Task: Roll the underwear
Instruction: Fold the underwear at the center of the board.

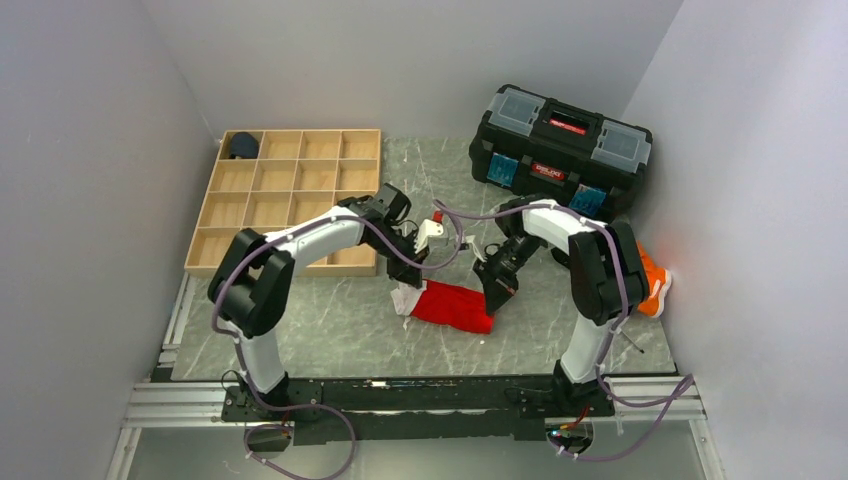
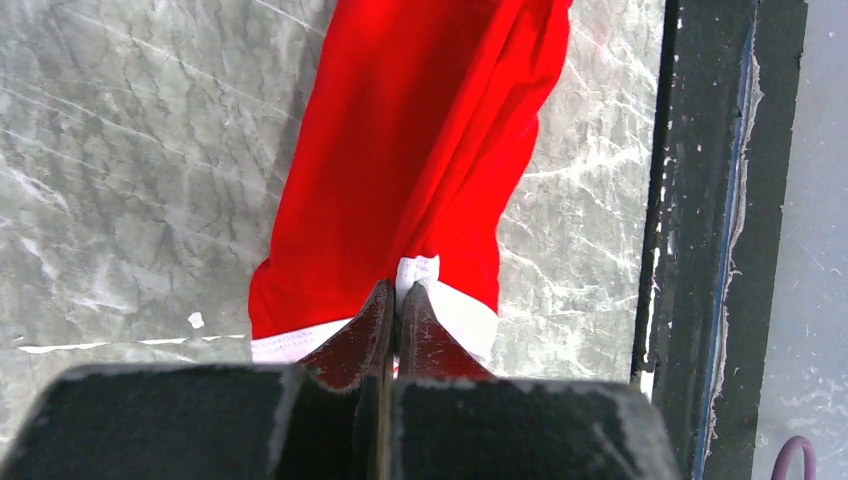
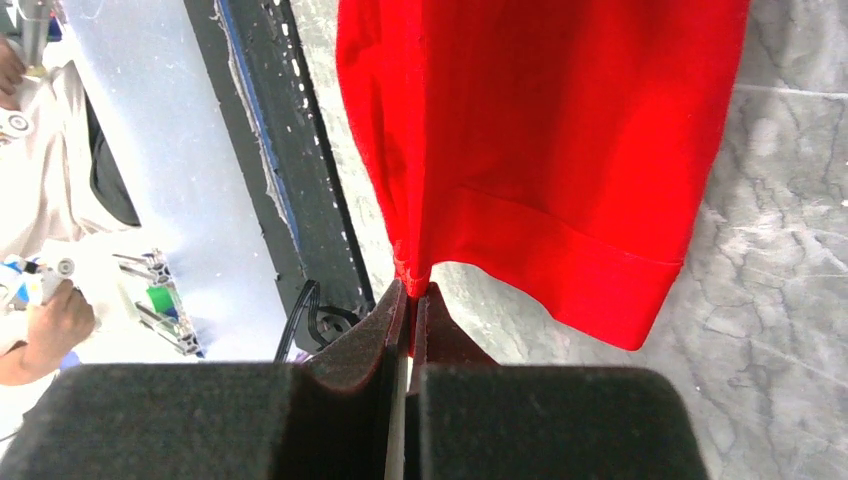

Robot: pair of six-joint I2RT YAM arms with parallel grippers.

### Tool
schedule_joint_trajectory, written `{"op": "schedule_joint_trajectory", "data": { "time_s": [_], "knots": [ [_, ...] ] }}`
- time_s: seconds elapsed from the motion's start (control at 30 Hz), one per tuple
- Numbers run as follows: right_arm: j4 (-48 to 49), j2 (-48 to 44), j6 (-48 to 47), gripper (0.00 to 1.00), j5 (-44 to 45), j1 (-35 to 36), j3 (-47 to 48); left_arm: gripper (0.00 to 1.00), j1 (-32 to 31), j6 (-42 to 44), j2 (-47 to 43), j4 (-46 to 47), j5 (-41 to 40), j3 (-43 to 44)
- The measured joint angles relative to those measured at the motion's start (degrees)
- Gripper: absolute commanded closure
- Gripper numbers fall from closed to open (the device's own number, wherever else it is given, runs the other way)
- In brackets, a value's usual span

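Note:
The underwear (image 1: 452, 305) is a bright red garment with white trim, spread lengthwise low over the marble table between both grippers. My left gripper (image 1: 411, 281) is shut on the white trim at its left end; in the left wrist view the gripper (image 2: 400, 292) pinches a fold of white band, and the red underwear (image 2: 420, 150) stretches away from it. My right gripper (image 1: 494, 298) is shut on the right end; in the right wrist view the gripper (image 3: 412, 288) nips a corner of the hem and the underwear (image 3: 540, 130) fans out beyond.
A wooden compartment tray (image 1: 290, 195) lies at the back left, with a dark navy bundle (image 1: 242, 146) in its far corner cell. A black toolbox (image 1: 560, 150) stands at the back right. An orange cloth (image 1: 652, 280) lies by the right wall. A black rail (image 1: 400, 395) runs along the near edge.

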Motion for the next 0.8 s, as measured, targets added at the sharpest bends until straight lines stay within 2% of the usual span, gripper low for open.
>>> {"op": "schedule_joint_trajectory", "data": {
  "time_s": [0.27,0.8],
  "knots": [
    [-0.02,4.52,0.11,1.00,-0.26,-1.57,2.16,1.00,0.96,-1.29,6.14,-1.62,0.92,3.30],
    [-0.20,12.57,-0.66,1.00,-0.13,-5.14,6.67,1.00,1.79,-4.55,10.73,-1.60,-1.22,7.67]
  ]
}}
